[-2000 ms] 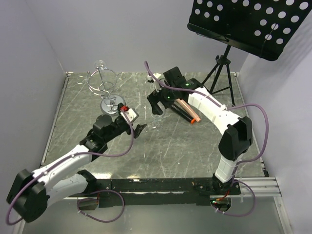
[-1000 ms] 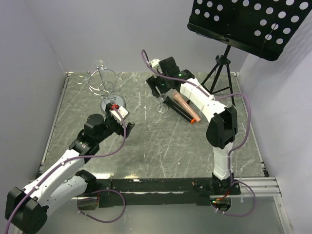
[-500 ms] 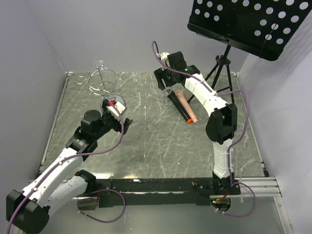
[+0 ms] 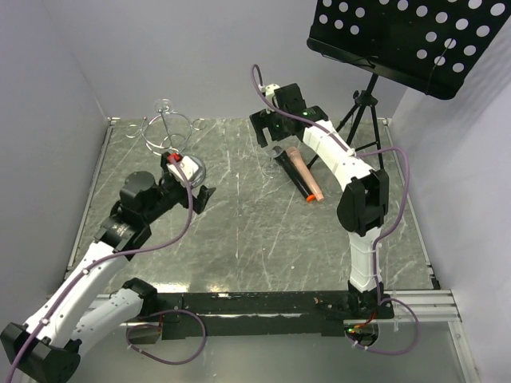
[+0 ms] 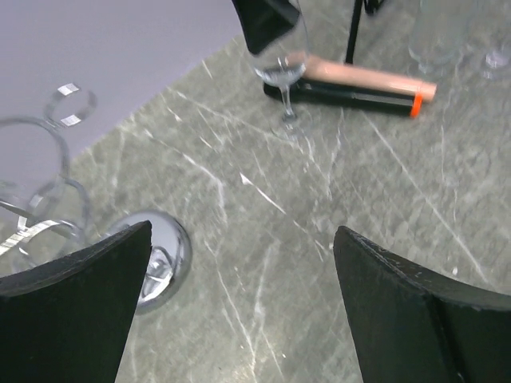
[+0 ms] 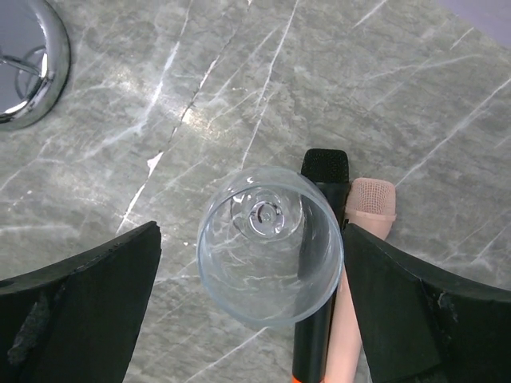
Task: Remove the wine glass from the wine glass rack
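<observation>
left gripper (image 5: 243,315) spread, empty, near rack (image 5: 156,259) base | glass (image 6: 270,243) upright on table (image 4: 239,239), off rack, just beside black mic (image 6: 323,169) | right gripper (image 4: 270,137) above it, spread wide, clear of rim | judged: release done; lift straight up, fingers wide, so neither tips glass

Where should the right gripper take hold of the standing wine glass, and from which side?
Take the wine glass by its bowl, from straight above: it stands upright and the right gripper hangs open astride it. The black rod crowds one side, so a sideways approach there looks tight.
</observation>
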`<state>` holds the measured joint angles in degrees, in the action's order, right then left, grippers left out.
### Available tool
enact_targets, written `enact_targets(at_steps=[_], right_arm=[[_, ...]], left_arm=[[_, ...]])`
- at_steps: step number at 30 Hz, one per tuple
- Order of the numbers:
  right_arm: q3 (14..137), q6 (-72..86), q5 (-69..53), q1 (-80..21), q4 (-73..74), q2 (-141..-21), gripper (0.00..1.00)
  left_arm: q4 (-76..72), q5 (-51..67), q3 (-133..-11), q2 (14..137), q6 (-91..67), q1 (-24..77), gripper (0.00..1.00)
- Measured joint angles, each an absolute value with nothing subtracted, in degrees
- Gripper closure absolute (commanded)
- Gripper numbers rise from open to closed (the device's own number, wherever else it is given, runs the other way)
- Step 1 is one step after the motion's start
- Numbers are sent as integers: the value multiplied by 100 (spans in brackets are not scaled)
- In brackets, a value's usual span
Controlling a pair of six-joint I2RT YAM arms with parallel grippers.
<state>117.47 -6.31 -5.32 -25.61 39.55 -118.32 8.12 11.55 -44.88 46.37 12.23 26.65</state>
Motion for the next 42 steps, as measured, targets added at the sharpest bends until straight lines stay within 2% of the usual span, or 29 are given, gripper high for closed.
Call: enact_targets(at_steps=[11, 16, 20, 27, 38, 41, 42], right_arm=[[11828, -451, -543, -2561, 3959, -11347, 0], [11502, -497, -620, -2561, 3931, -10798, 0], [10991, -548, -528, -2558, 3938, -10077, 0], [10298, -541, -569, -2550, 3876, -9111, 0], [10005, -537, -884, -2552, 3887, -9087, 0], [9966, -541, -939, -2574, 3870, -9087, 0], [9929, -545, -952, -2574, 3859, -9083, 0]], left_arm=[[1111, 829, -6449, 5196, 1190, 1863, 0], [1640, 1188, -7894, 6298, 698, 355, 0], [2014, 1564, -8552, 6928, 242, -661, 0], [2687, 1992, -8670, 7459, -397, -1474, 3], [2842, 2137, -8486, 7708, -1031, -1632, 13], [2799, 2198, -8173, 7596, -1302, -1632, 13], [2840, 2211, -8047, 7535, -1391, -1634, 11]])
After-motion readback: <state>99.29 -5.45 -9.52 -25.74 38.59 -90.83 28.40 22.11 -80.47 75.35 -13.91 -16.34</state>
